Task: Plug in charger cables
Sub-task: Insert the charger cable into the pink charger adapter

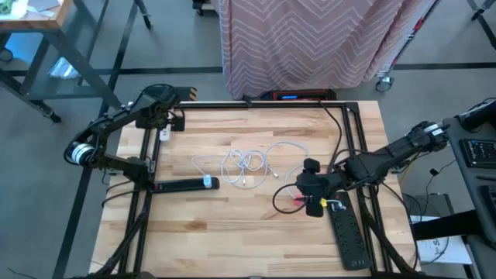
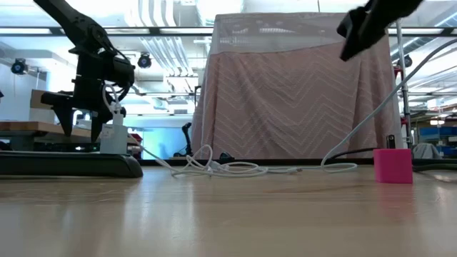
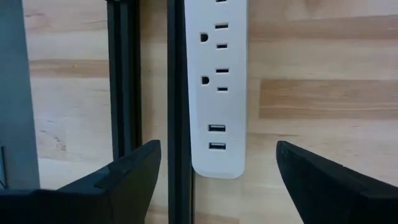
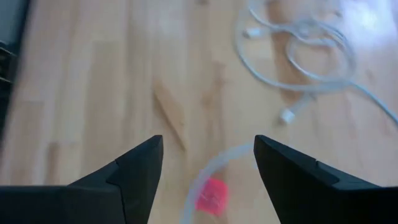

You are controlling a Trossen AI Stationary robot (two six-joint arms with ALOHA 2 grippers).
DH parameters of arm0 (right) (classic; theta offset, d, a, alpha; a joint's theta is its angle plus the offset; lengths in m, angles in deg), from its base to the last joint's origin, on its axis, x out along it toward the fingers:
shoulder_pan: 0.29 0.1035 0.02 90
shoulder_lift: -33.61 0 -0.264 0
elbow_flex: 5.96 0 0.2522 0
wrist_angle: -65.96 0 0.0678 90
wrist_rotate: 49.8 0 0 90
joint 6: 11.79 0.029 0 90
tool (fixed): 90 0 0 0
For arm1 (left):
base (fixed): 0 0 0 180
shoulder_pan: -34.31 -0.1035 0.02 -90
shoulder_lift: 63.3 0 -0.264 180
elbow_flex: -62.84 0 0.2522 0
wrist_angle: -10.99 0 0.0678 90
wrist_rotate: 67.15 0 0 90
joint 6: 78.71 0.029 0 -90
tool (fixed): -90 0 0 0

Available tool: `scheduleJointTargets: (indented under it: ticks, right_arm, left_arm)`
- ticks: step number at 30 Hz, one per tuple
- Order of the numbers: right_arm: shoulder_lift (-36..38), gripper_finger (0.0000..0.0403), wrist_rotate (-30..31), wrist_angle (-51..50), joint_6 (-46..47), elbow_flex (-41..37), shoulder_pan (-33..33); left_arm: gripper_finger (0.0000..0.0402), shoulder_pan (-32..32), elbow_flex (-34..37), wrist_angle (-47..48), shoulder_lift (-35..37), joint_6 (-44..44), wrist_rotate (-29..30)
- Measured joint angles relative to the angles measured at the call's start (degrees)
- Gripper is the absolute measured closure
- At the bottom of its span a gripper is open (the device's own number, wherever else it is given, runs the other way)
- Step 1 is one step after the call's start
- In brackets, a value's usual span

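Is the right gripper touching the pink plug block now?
Apart. In the right wrist view the open right gripper hangs above the pink plug block, which lies on the table between its fingers, untouched.

Red-pink plug block [image 4: 211, 195] blurred

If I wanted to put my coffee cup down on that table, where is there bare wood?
The near-left corner, below the black strip, is bare, and so is the far-middle band above the white cords. It is crowded mid-table in the cord tangle, and at the right, where the right end effector hangs open over the pink plug beside the long strip.
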Motion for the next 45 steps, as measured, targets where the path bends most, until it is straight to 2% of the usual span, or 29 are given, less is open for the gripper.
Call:
scheduleJointTargets:
  ticks: [4,6,10,15,21,28,32,35,39,43,45]
  right_arm:
    - [-3.36,0.0152,-2.02,6.40,-2.06,0.01,2.17]
    - [-5.90,0.0153,-5.02,6.91,-1.69,0.03,2.96]
    - [-10.97,0.0164,-10.94,5.17,3.30,0.01,4.41]
    - [-15.62,0.0175,-12.88,-3.29,10.12,0.01,4.90]
    - [-17.03,0.0158,-12.72,-11.39,11.66,0.01,1.80]
    - [-14.72,0.0121,-12.81,-13.55,11.19,0.01,-1.03]
    - [-13.31,0.0108,-14.37,-13.36,10.48,0.19,-1.16]
    - [-12.83,0.0105,-11.28,-11.52,7.94,1.95,-1.20]
    - [-12.92,0.0114,-1.12,-3.72,1.10,3.48,-1.59]
    - [-15.14,0.0130,0.70,4.95,-3.18,2.80,-4.07]
    - [-17.27,0.0139,1.68,11.56,-5.32,2.25,-5.55]
  left_arm:
    - [0.0094,0.04,0.19,0.13,0.00,0.53,-0.86]
    - [0.0095,0.08,0.49,0.13,0.00,1.97,-2.21]
    - [0.0102,0.57,1.11,0.06,0.01,5.04,-5.33]
    - [0.0116,3.01,1.77,-0.27,0.58,8.13,-7.98]
    - [0.0132,10.89,2.51,-6.65,3.52,7.96,-15.61]
    - [0.0143,21.07,1.83,-13.07,9.59,6.22,-15.26]
    - [0.0142,26.85,2.09,-21.31,12.76,7.59,-15.14]
    - [0.0138,32.41,3.73,-32.19,13.53,9.17,-15.13]
    - [0.0132,39.59,6.64,-46.30,12.11,8.76,-15.42]
    - [0.0134,44.54,8.33,-54.14,9.56,7.11,-15.26]
    - [0.0140,46.59,8.57,-54.91,8.98,9.65,-14.67]
